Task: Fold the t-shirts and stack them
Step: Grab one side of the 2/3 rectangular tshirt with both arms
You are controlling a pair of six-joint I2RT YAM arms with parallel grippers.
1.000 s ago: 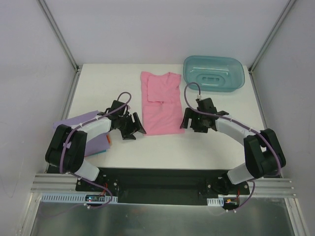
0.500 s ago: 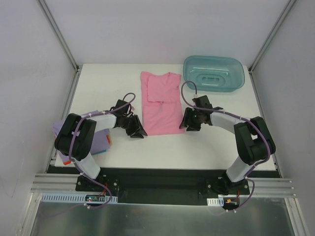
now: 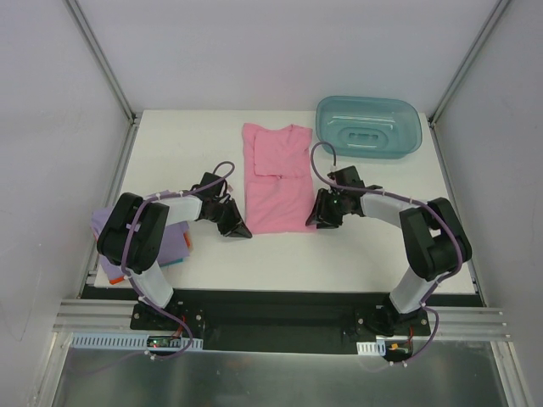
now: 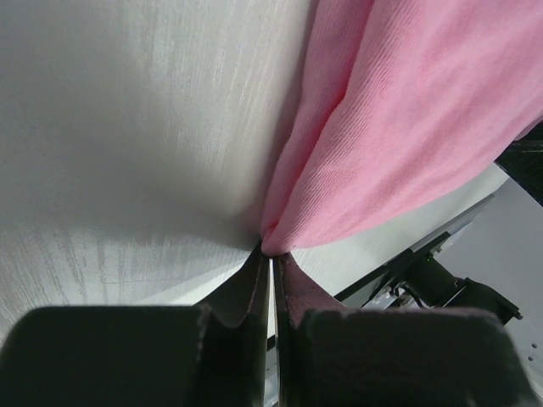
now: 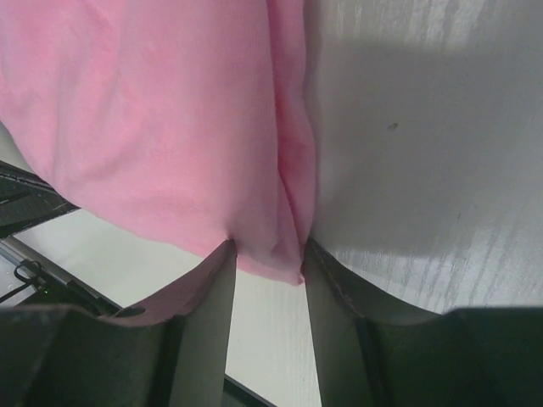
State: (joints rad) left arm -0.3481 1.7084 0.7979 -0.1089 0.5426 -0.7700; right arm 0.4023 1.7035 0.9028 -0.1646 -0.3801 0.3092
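Note:
The pink t-shirt (image 3: 276,178) lies as a long folded strip in the middle of the white table (image 3: 170,144), collar end away from me. My left gripper (image 3: 240,231) is at its near left corner, low on the table. In the left wrist view the jaws (image 4: 271,254) are shut, pinching the tip of the pink cloth (image 4: 407,110). My right gripper (image 3: 316,220) is at the near right corner. There the jaws (image 5: 267,254) stand partly closed, with the bunched pink corner (image 5: 153,110) touching both fingers. The lavender t-shirt (image 3: 172,243) lies at the table's left edge, mostly hidden under my left arm.
A translucent teal tub (image 3: 369,127) stands at the back right corner of the table. Something orange and teal (image 3: 185,248) shows beside the lavender cloth. Metal frame posts rise at the back corners, and white walls enclose the sides.
Both grippers have dropped to the pink t-shirt's near corners and closed: the left one fully on its corner, the right one partway around its corner. The shirt has not moved.

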